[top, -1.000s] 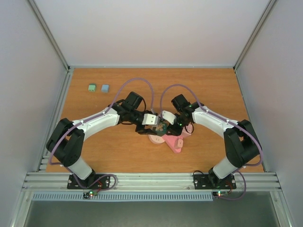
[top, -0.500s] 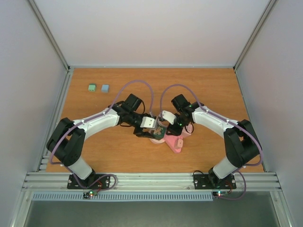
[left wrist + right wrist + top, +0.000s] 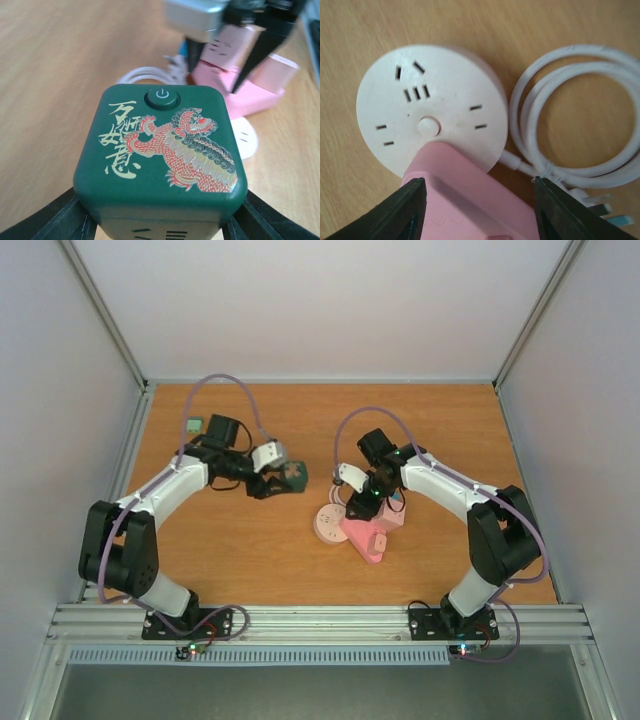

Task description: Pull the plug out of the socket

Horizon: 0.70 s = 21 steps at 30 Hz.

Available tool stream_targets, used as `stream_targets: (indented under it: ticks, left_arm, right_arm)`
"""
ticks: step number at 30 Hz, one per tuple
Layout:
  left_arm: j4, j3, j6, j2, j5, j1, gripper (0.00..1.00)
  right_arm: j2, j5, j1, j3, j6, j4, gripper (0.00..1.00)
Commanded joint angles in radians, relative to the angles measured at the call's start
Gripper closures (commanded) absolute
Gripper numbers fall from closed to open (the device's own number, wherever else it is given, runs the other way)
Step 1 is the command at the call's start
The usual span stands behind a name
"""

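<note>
Left gripper [image 3: 282, 480] has swung a short way left from the middle of the table [image 3: 440, 430], taking the plug [image 3: 160, 155] with it. Plug, green with a dragon print and a power button, is clamped between that gripper's fingers, off the socket [image 3: 430, 107] and well apart from it. Right gripper [image 3: 479, 182] has shifted little. Its fingers stand either side of a pink block [image 3: 465, 200]; whether they press on it or stand free, I cannot tell. Socket, a round white disc with its slots showing, lies just ahead of the right fingertips, its near edge meeting the block. Coiled white cord [image 3: 575, 115] lies beside the socket.
</note>
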Motion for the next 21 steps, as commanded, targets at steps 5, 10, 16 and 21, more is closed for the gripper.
stream_targets:
  ticks: [5,10,16,21]
  left_arm:
    - [0.091,0.201,-0.35,0.094,-0.003,0.272,0.87]
    - [0.051,0.37,-0.51,0.233,-0.048,0.423,0.86]
    - [-0.071,0.579,-0.533,0.407,-0.063,0.443,0.83]
    - [-0.173,0.755,-0.604,0.586,-0.004,0.443,0.82]
  right_arm:
    - [0.026,-0.055,0.006,0.18,0.062,-0.06,0.32]
    - [0.027,-0.065,0.004,0.243,0.091,-0.07,0.29]
    - [0.021,-0.06,-0.003,0.252,0.119,-0.068,0.29]
    - [0.006,-0.073,-0.043,0.26,0.141,-0.085,0.27]
